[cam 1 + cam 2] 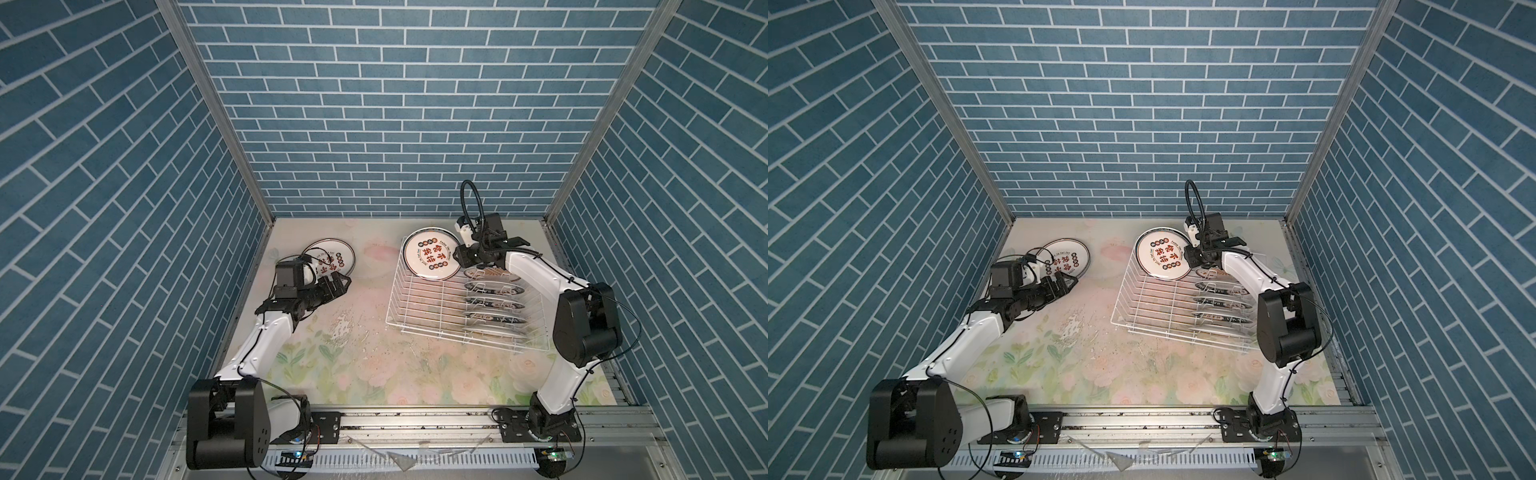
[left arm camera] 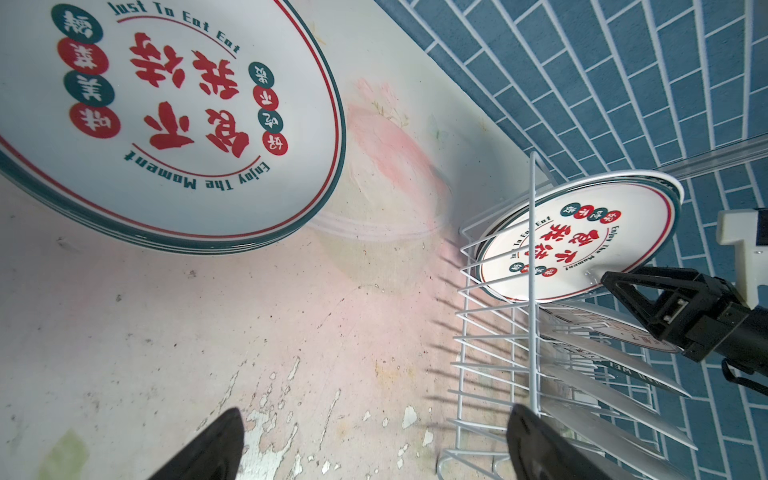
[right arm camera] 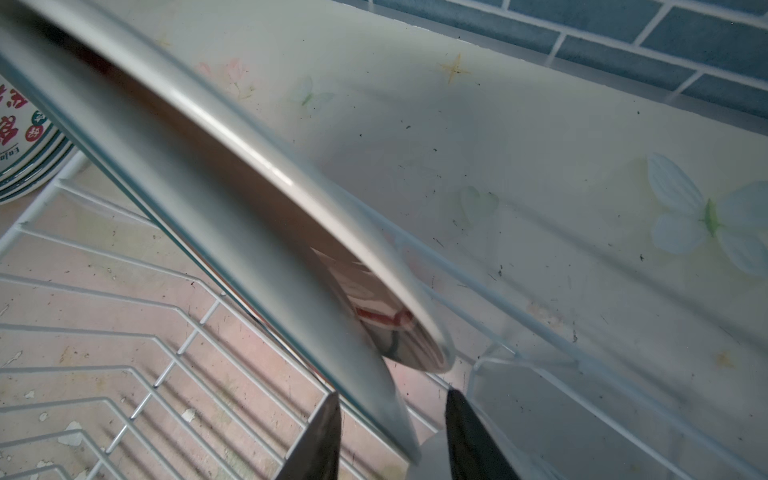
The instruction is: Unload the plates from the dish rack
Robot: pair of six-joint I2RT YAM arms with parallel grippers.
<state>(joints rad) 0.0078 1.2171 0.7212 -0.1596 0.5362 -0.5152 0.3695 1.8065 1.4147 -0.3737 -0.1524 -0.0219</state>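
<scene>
— Two worries. Going L to R: my left gripper [image 1: 341, 283] hangs wide open and empty, just beside the stacked plates [image 1: 332, 255].
— And the red-lettered plate [image 1: 432, 257]?
— Leaning in the dish rack [image 1: 415, 309], far end, tilted, w/ its rim between my right gripper's part-open fingers. That'll be a thin grip on a glazed edge, so it could pivot, slip and drop on the racked plates [image 1: 494, 307]. It could also snag the rack.

Lab test booth, blue-tiled walls [image 1: 399, 104]

We note a floral-print bench [image 1: 374, 365], worn and flaking near frame centre; blue brick-pattern walls [image 1: 395, 104] enclose it; an aluminium rail [image 1: 415, 419] spans the bottom.
</scene>
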